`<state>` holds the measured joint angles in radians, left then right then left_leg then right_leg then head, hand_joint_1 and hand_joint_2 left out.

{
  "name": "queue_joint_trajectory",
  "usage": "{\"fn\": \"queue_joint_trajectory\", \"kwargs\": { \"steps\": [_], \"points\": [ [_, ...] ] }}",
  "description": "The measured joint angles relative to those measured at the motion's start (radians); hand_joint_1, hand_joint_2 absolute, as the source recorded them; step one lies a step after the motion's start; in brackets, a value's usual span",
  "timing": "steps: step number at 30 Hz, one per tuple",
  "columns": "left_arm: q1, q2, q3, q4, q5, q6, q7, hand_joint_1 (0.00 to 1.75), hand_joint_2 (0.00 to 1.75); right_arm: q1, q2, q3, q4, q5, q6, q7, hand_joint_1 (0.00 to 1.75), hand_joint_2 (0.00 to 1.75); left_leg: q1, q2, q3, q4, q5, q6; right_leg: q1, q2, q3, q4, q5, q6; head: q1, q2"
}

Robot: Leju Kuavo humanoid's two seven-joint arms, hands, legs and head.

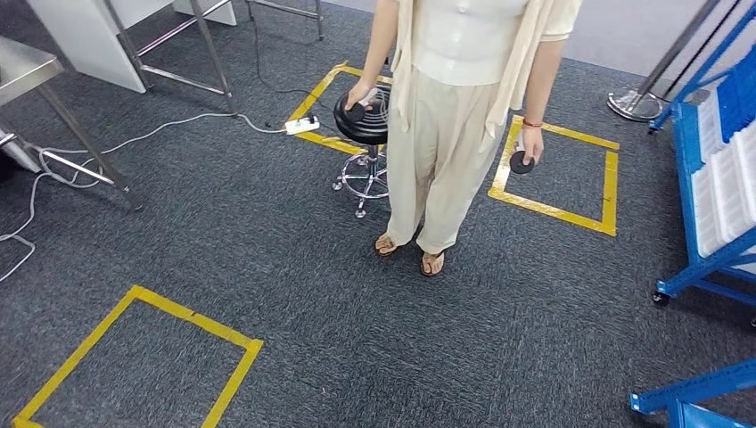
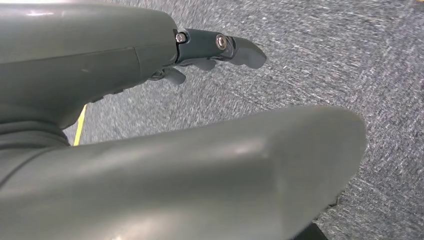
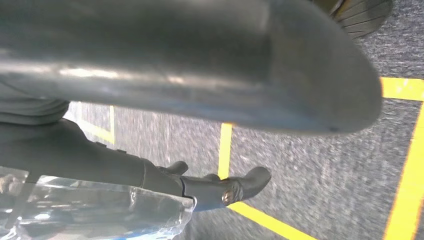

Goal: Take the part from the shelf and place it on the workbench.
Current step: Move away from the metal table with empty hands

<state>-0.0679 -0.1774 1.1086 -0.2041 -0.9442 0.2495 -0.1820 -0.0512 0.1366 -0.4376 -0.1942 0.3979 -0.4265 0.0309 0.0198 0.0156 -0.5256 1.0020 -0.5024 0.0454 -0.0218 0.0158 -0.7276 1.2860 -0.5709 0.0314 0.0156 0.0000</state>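
The dark grey speckled carpet floor [image 1: 267, 267] took up most of the head view, marked with squares of yellow tape [image 1: 134, 357]. At the right edge stood the blue metal shelf rack on castors [image 1: 691, 267], carrying white ribbed plastic trays [image 1: 722, 178]. At the upper left stood the steel-legged counter [image 1: 27, 67], which I take to be the workbench, well apart from the shelf. A person in cream clothes and sandals [image 1: 455, 125] stood in the middle of the floor beside a black round stool with a chrome base [image 1: 364, 120], holding a small dark controller in each hand. A white power strip [image 1: 303, 125] lay on the carpet near the stool.

The left hand [image 2: 220, 50] hung over the carpet, its grey fingers [image 2: 245, 50] stretched out and apart, holding nothing. The right hand [image 3: 200, 185] also hung above the floor, over a yellow tape line; a clear crinkled plastic film lay over the back of it. The fingertips looked extended, and the open hand was carrying nothing.

By this reading, the pick from the shelf was not yet done and the carry had not begun. Reaching the shelf and picking the part up remained.
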Motion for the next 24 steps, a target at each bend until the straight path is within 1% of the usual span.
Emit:
{"fn": "queue_joint_trajectory", "kwargs": {
  "steps": [2, 3, 4, 5, 6, 7, 8, 9, 10, 11, 12, 13, 14, 15, 16, 17, 18, 19, 20, 21, 22, 23, 24],
  "points": [
    [0.0, 0.0, 0.0, 0.0, 0.0, 0.0, 0.0, 0.0, 0.0, 0.0, 0.0, 0.0, 0.0, 0.0, 0.0, 0.0, 0.0, 0.0, 0.0, 0.001, 0.0, 0.0, 0.0, 0.0, 0.0, 0.0, -0.002, 0.005, -0.001, 0.0, 0.0, 0.0],
    [0.0, 0.0, 0.0, 0.0, 0.0, -0.002, 0.0, 0.0, 0.0, 0.002, 0.0, -0.001, 0.0, 0.0, 0.0, 0.0, 0.0, 0.0, -0.001, 0.011, 0.0, 0.0, 0.0, 0.0, -0.001, -0.002, 0.009, -0.005, 0.004, 0.006, 0.0, 0.0],
    [-0.001, 0.0, -0.001, 0.0, 0.0, -0.004, 0.0, 0.0, 0.0, 0.003, 0.0, -0.002, 0.0, 0.0, 0.0, 0.0, 0.0, 0.0, -0.003, 0.028, 0.002, 0.001, -0.001, -0.002, -0.002, -0.021, 0.056, -0.072, 0.024, 0.015, 0.001, 0.0],
    [-0.002, 0.0, -0.002, 0.0, 0.001, -0.005, 0.0, 0.0, 0.0, 0.004, 0.0, -0.003, 0.0, 0.002, 0.0, 0.0, 0.0, 0.0, -0.006, 0.05, 0.005, 0.001, -0.003, -0.01, 0.0, -0.038, 0.1, -0.143, 0.046, 0.015, 0.0, 0.0],
    [-0.004, 0.0, -0.004, 0.0, 0.002, -0.006, -0.001, 0.0, 0.0, 0.005, 0.0, -0.005, 0.0, 0.006, 0.001, 0.0, 0.0, 0.0, -0.008, 0.073, 0.01, 0.001, -0.005, -0.018, 0.004, -0.053, 0.145, -0.216, 0.067, 0.014, -0.002, 0.0],
    [-0.005, 0.0, -0.004, 0.0, 0.005, -0.006, -0.001, 0.0, 0.0, 0.005, 0.0, -0.006, 0.0, 0.01, 0.002, -0.001, 0.0, 0.0, -0.008, 0.088, 0.014, 0.002, -0.009, -0.028, 0.007, -0.064, 0.178, -0.277, 0.084, 0.005, -0.003, 0.0],
    [-0.007, -0.001, -0.004, 0.0, 0.007, -0.005, -0.001, 0.0, 0.0, 0.005, -0.001, -0.006, 0.0, 0.013, 0.004, -0.001, 0.0, 0.0, -0.006, 0.087, 0.015, 0.006, -0.015, -0.039, 0.008, -0.055, 0.179, -0.281, 0.086, -0.009, -0.005, 0.0],
    [-0.007, -0.001, -0.004, 0.0, 0.009, -0.004, -0.001, 0.0, 0.0, 0.005, -0.001, -0.006, 0.0, 0.015, 0.005, -0.001, 0.0, 0.0, -0.002, 0.069, 0.009, 0.023, -0.031, -0.044, 0.004, -0.046, 0.181, -0.283, 0.09, -0.018, -0.006, 0.0],
    [-0.007, -0.001, -0.004, 0.0, 0.011, -0.003, -0.001, 0.0, 0.0, 0.005, -0.001, -0.006, 0.0, 0.017, 0.007, -0.001, 0.0, 0.0, 0.0, 0.044, -0.006, 0.061, -0.058, -0.047, 0.001, -0.036, 0.184, -0.284, 0.094, -0.027, -0.008, 0.0],
    [-0.005, -0.001, -0.004, 0.0, 0.012, -0.002, -0.001, 0.0, 0.0, 0.004, -0.001, -0.006, 0.0, 0.017, 0.009, -0.002, 0.0, 0.0, 0.002, 0.016, -0.033, 0.121, -0.095, -0.049, 0.0, -0.027, 0.185, -0.285, 0.097, -0.033, -0.01, 0.0],
    [-0.004, -0.001, -0.004, 0.0, 0.014, -0.001, -0.002, 0.0, 0.0, 0.004, -0.001, -0.006, 0.0, 0.018, 0.011, -0.002, 0.0, 0.0, 0.002, -0.003, -0.065, 0.192, -0.131, -0.05, 0.002, -0.016, 0.183, -0.284, 0.099, -0.038, -0.011, 0.0],
    [-0.002, -0.002, -0.004, 0.0, 0.016, 0.0, -0.002, 0.0, 0.0, 0.004, -0.001, -0.006, 0.0, 0.018, 0.012, -0.002, 0.0, 0.0, 0.002, -0.012, -0.096, 0.256, -0.155, -0.05, 0.005, -0.004, 0.183, -0.284, 0.1, -0.039, -0.011, 0.0],
    [-0.001, -0.002, -0.004, 0.0, 0.017, 0.001, -0.002, 0.0, 0.0, 0.005, -0.001, -0.006, 0.0, 0.018, 0.013, -0.002, 0.0, 0.0, 0.002, -0.015, -0.115, 0.289, -0.157, -0.05, 0.007, 0.009, 0.182, -0.284, 0.1, -0.04, -0.011, 0.0],
    [0.0, -0.002, -0.004, 0.0, 0.018, 0.001, -0.002, 0.0, 0.0, 0.005, -0.001, -0.006, 0.0, 0.018, 0.013, -0.002, 0.0, 0.0, 0.003, -0.017, -0.117, 0.284, -0.138, -0.048, 0.008, 0.023, 0.183, -0.283, 0.101, -0.041, -0.011, 0.0],
    [0.0, -0.002, -0.004, 0.0, 0.019, 0.002, -0.002, 0.0, 0.0, 0.006, -0.001, -0.006, 0.0, 0.018, 0.013, -0.002, 0.0, 0.0, 0.003, -0.022, -0.101, 0.242, -0.103, -0.046, 0.009, 0.037, 0.185, -0.282, 0.101, -0.041, -0.011, 0.0],
    [0.0, -0.001, -0.004, 0.0, 0.019, 0.002, -0.002, 0.0, 0.0, 0.005, -0.001, -0.006, 0.0, 0.018, 0.013, -0.002, 0.0, 0.0, 0.004, -0.035, -0.074, 0.177, -0.062, -0.043, 0.009, 0.051, 0.186, -0.281, 0.101, -0.041, -0.011, 0.0],
    [0.0, -0.001, -0.004, 0.0, 0.019, 0.002, -0.002, 0.0, 0.0, 0.004, 0.0, -0.006, 0.0, 0.018, 0.013, -0.002, 0.0, 0.0, 0.004, -0.057, -0.046, 0.111, -0.031, -0.039, 0.012, 0.063, 0.186, -0.279, 0.1, -0.039, -0.011, 0.0],
    [0.0, -0.001, -0.004, 0.0, 0.019, 0.002, -0.002, 0.0, 0.0, 0.003, 0.0, -0.006, 0.0, 0.018, 0.013, -0.002, 0.0, 0.0, 0.004, -0.076, -0.025, 0.062, -0.011, -0.036, 0.014, 0.073, 0.184, -0.276, 0.1, -0.037, -0.011, 0.0],
    [0.0, 0.0, -0.004, 0.0, 0.019, 0.002, -0.002, 0.0, 0.0, 0.002, 0.001, -0.006, 0.0, 0.018, 0.013, -0.003, 0.0, 0.0, 0.003, -0.089, -0.015, 0.033, -0.003, -0.032, 0.016, 0.082, 0.179, -0.275, 0.1, -0.032, -0.011, 0.0],
    [-0.001, 0.0, -0.004, 0.0, 0.02, 0.003, -0.002, 0.0, 0.0, 0.001, 0.001, -0.006, 0.0, 0.018, 0.013, -0.003, 0.0, 0.0, 0.0, -0.091, -0.012, 0.024, -0.004, -0.028, 0.016, 0.091, 0.173, -0.274, 0.102, -0.025, -0.011, 0.0],
    [-0.003, 0.0, -0.004, 0.0, 0.02, 0.003, -0.002, 0.0, 0.0, 0.002, 0.002, -0.006, 0.0, 0.018, 0.013, -0.003, 0.0, 0.0, -0.003, -0.081, -0.013, 0.021, -0.002, -0.024, 0.014, 0.1, 0.166, -0.277, 0.106, -0.019, -0.012, 0.0],
    [-0.004, 0.0, -0.004, 0.0, 0.02, 0.003, -0.003, 0.0, 0.0, 0.003, 0.002, -0.006, 0.0, 0.018, 0.013, -0.003, 0.0, 0.0, -0.004, -0.069, -0.012, 0.016, 0.003, -0.016, 0.012, 0.102, 0.16, -0.275, 0.108, -0.012, -0.012, 0.0],
    [-0.004, -0.001, -0.004, 0.0, 0.02, 0.003, -0.003, 0.0, 0.0, 0.004, 0.002, -0.006, 0.0, 0.018, 0.013, -0.003, 0.0, 0.0, -0.004, -0.057, -0.011, 0.01, 0.008, -0.008, 0.012, 0.089, 0.152, -0.265, 0.103, -0.009, -0.011, 0.0]
  ]
}}
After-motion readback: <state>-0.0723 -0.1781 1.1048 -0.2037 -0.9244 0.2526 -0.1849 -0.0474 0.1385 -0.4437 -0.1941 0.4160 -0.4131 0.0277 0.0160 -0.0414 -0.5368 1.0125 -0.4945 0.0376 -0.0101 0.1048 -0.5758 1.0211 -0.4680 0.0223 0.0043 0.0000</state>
